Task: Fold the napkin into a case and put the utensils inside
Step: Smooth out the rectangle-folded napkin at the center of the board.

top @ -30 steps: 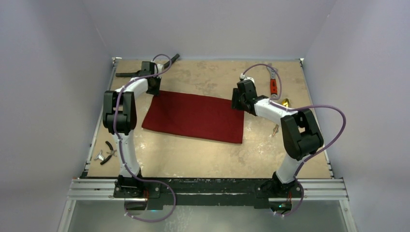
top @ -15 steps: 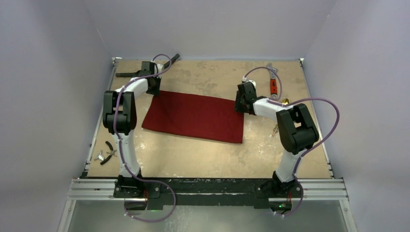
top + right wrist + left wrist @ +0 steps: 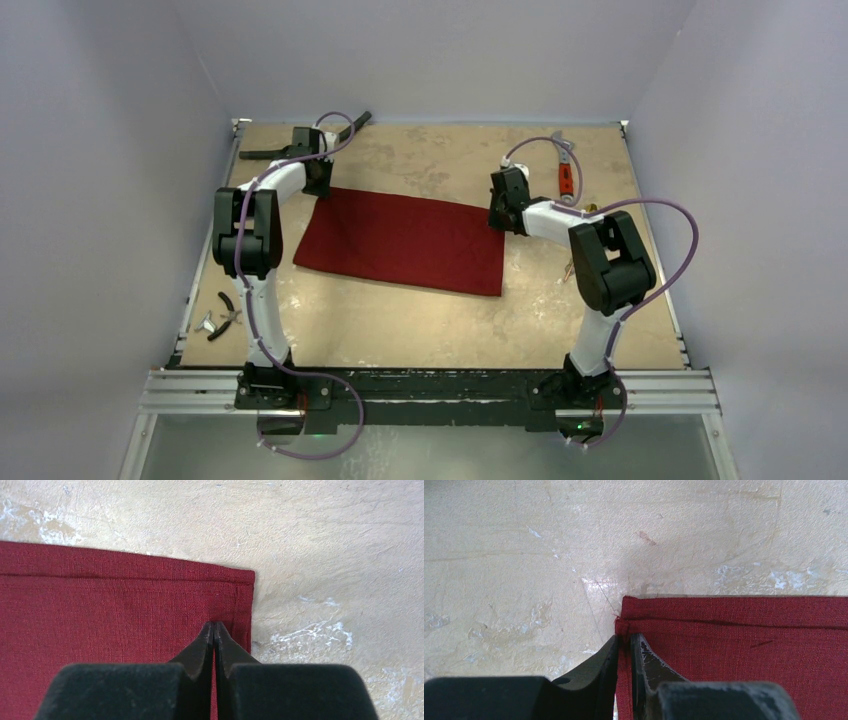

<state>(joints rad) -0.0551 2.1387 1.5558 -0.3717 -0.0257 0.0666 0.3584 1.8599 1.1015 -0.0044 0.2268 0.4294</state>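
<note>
I have the side hem of the napkin (image 3: pixel 744 650), not yet pinched, between the slightly open fingers of my left gripper (image 3: pixel 624 639), just short of its far corner, while my right gripper (image 3: pixel 214 626) is resting fully closed on the opposite far corner, any hold on cloth unclear, the cloth lying flat between them.

We're looking at the left arm (image 3: pixel 250 235) and right arm (image 3: pixel 610 265): white links, chunky black joints, purple cables (image 3: pixel 694 245) looping, matte black fingers (image 3: pixel 594 670).
</note>
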